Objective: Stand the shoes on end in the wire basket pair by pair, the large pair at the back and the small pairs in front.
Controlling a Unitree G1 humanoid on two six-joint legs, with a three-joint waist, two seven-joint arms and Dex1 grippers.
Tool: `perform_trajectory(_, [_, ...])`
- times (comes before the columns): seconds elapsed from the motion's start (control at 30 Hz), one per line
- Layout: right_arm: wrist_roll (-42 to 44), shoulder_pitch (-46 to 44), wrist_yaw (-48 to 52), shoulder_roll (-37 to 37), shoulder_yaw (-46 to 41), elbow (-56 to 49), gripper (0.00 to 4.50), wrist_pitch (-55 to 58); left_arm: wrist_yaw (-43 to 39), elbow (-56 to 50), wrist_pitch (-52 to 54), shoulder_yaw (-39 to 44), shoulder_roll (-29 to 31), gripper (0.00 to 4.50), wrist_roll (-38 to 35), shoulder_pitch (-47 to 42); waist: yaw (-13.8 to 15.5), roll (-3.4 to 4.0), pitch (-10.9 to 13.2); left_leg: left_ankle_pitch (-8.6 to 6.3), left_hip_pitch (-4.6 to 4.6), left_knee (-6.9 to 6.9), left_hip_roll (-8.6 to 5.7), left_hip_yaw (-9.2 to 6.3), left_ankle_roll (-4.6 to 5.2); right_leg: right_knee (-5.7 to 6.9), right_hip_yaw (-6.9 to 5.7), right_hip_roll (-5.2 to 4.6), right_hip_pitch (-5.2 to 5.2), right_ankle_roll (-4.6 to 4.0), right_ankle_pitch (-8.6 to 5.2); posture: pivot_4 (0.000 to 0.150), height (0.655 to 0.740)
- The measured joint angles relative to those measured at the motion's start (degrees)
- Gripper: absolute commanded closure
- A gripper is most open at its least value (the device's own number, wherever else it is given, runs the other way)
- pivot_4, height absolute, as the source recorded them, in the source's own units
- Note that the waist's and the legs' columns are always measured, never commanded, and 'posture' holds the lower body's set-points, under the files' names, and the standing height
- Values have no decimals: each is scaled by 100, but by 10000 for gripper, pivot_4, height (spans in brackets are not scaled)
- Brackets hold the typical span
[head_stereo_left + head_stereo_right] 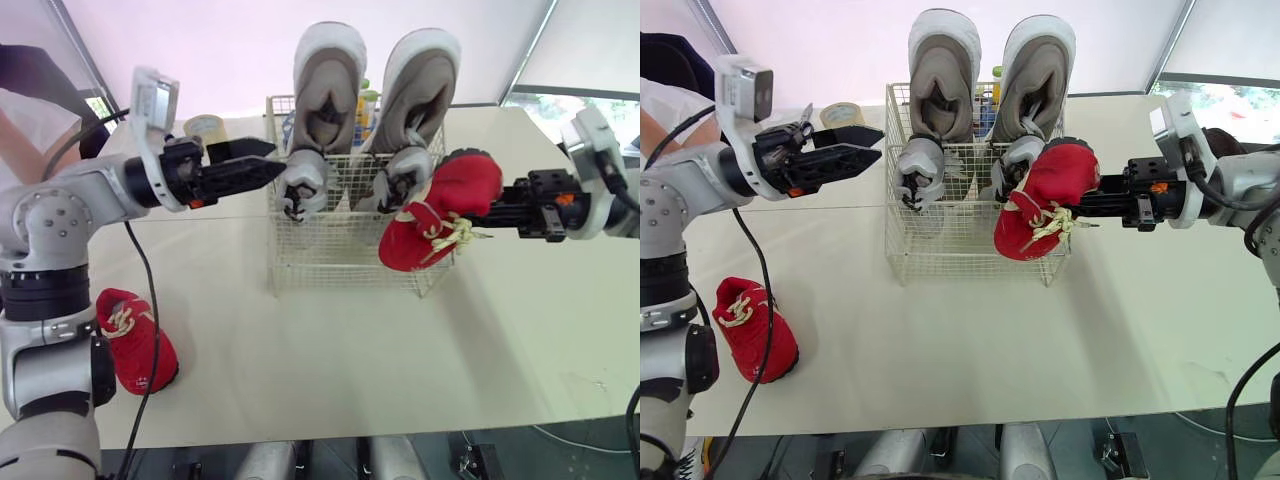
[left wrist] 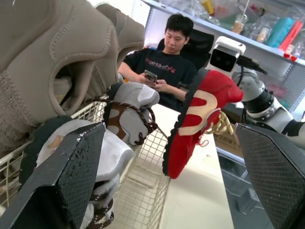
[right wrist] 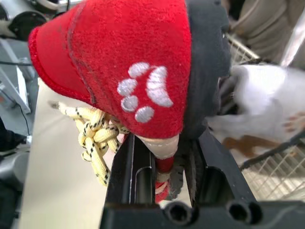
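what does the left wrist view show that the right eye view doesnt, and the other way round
Left wrist view: a seated person holding a phone, with shelves behind.
Right eye view: the second red shoe lying on the table, and a tape roll.
Both: the wire basket with the large grey shoes standing in it, and the held red shoe, clamped in the right gripper.
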Motion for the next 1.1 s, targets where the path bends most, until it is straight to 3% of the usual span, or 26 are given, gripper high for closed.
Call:
perform_trajectory(0.5, [-964,-393,305,747,2,765,41702,-414,243,-162,12,11,-174,241,-11,27,-19,0,0,2,7,6,0,0,-4,13,1,2,4,0,1,1500,7400])
perform_trajectory(0.93, [-1586,358,206,1115,89,454,41702,-578,343,-248,12,10,-311,241,-11,33,-6,0,0,4,4,5,-1,-1,-6,15,1,3,0,1,2,1500,7400])
perform_trajectory(1.1, [-1700,581,12,1208,86,311,17292,-537,352,-249,12,10,-331,0,-10,33,-3,0,0,4,4,6,-2,-1,-6,15,1,3,1,1,2,1500,7400])
